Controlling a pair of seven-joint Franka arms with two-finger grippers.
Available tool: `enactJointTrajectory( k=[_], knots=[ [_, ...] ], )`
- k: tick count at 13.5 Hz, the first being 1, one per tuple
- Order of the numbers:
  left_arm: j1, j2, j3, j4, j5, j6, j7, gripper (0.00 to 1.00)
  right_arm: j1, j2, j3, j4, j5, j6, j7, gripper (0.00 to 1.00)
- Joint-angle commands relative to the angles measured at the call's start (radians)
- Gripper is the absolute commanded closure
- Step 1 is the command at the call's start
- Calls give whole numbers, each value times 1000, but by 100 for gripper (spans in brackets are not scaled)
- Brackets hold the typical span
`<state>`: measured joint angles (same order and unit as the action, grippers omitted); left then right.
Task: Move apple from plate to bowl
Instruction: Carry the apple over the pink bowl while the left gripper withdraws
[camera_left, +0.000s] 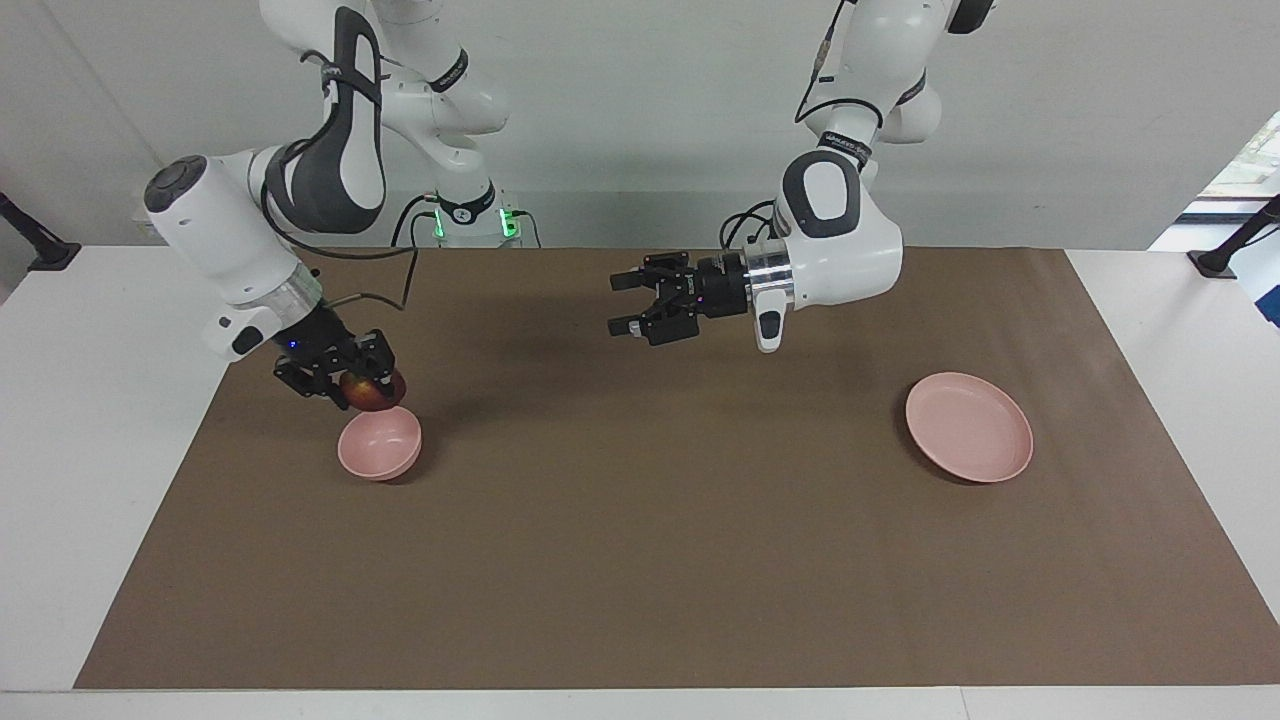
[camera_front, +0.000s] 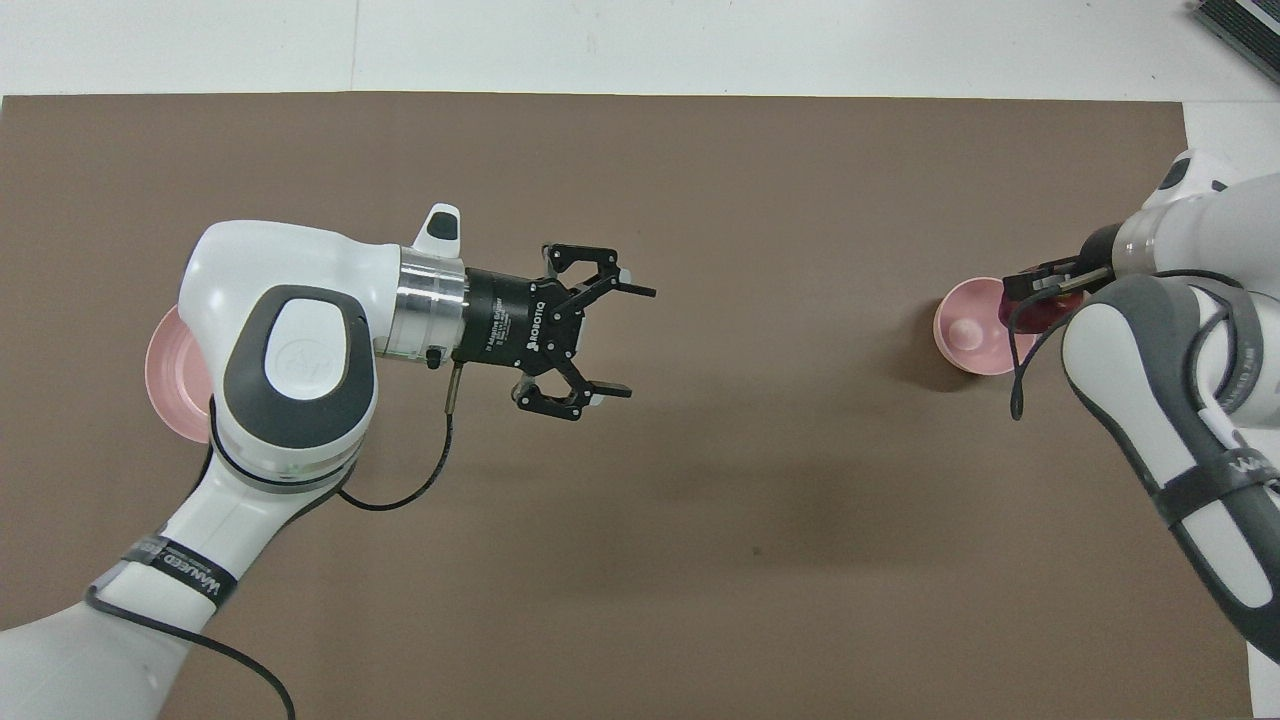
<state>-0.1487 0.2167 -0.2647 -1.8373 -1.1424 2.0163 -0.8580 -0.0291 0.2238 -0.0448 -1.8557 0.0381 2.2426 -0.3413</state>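
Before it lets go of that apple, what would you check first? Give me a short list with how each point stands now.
1. Apple held by the right gripper: ok, the jaws are shut on it.
2. Apple over the bowl: not ok, it hangs above the rim nearest the robots, not the middle.
3. Bowl upright with nothing in it: ok.
4. Apple low enough to drop gently: cannot tell.
5. Left gripper out of the way: ok, it waits open over the mat's middle.
6. Plate bare: ok.

"ROBOTIQ" is printed in white on the black body of the left tool (camera_front: 630, 342).
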Motion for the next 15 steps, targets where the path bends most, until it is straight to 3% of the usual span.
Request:
enactJointTrajectory(
  k=[1, 5, 8, 10, 12, 15],
  knots=[
    [60, -5, -5, 26, 215, -83, 75, 0, 27, 31, 5, 20, -55, 5, 91, 100],
    [93, -16, -5, 40, 562, -126, 236, 0, 40, 74, 5, 7, -53, 57, 122, 100],
    [124, -26, -2, 47, 731, -169, 399, 0, 37, 77, 3, -2, -55, 58, 119, 100],
    [139, -51, 5, 75, 905, -232, 473, 0, 35, 80, 3, -14, -53, 61, 119, 100],
    [141, -86, 76, 81, 977, -274, 638, 0, 34, 88, 3, -14, -55, 61, 120, 100],
    [126, -121, 165, 87, 1061, -304, 833, 0, 26, 103, 3, -14, -53, 64, 122, 82]
  ],
)
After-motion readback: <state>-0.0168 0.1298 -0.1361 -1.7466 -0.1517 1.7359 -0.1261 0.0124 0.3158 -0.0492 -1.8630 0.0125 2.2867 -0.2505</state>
